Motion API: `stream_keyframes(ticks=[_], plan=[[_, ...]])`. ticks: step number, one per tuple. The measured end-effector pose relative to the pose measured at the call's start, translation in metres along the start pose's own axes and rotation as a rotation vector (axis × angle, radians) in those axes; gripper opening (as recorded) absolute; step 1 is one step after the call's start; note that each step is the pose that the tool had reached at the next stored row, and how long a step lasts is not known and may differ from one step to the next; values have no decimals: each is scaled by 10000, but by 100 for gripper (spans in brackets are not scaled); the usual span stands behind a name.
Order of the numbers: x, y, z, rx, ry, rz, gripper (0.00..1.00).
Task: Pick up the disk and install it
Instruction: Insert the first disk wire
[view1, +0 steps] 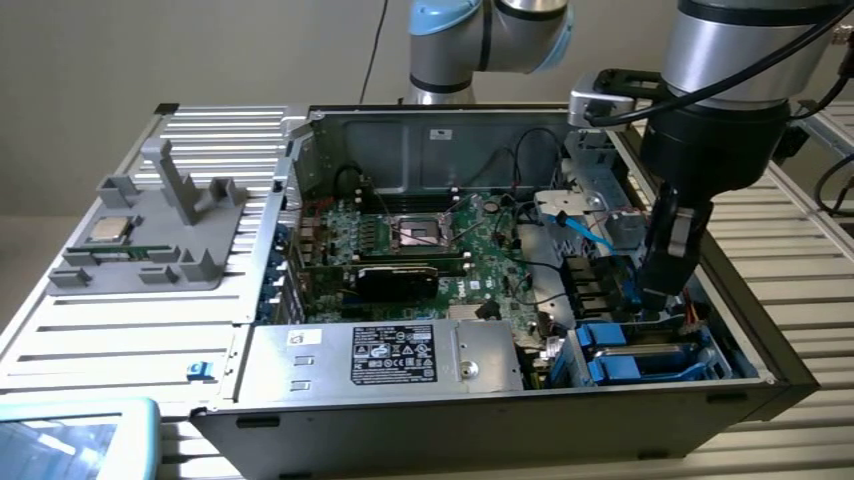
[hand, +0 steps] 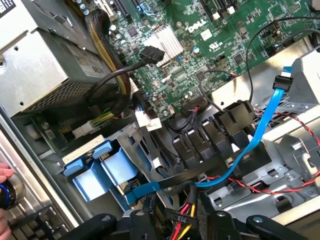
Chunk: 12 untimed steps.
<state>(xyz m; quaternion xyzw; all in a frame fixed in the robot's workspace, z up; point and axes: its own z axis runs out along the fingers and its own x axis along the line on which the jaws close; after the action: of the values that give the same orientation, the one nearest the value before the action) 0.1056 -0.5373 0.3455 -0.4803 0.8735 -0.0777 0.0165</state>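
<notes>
The disk (view1: 641, 362) lies flat in the drive bay at the case's front corner on the exterior view's right, its blue bracket rails showing. In the wrist view its blue rail tabs (hand: 97, 170) stick out beside the bay's metal wall. My gripper (view1: 658, 295) reaches down into the case just behind that bay, above the drive cage. Its black fingers (hand: 100, 225) stand apart along the wrist view's edge, and the gripper (hand: 182, 227) is open with only loose cables between them. It does not hold the disk.
A silver power supply (view1: 387, 355) with a black label fills the case front. The green motherboard (view1: 427, 240) lies behind it. A blue data cable (hand: 260, 130) and red-black wires cross the drive cage. A grey fixture with a CPU chip (view1: 110, 230) sits outside. A fingertip (hand: 4, 172) shows at the case edge.
</notes>
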Motion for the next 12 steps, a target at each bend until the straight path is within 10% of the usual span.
stream_keyframes(ticks=[12], plan=[[-72, 4, -220, 14, -8, -8, 50]])
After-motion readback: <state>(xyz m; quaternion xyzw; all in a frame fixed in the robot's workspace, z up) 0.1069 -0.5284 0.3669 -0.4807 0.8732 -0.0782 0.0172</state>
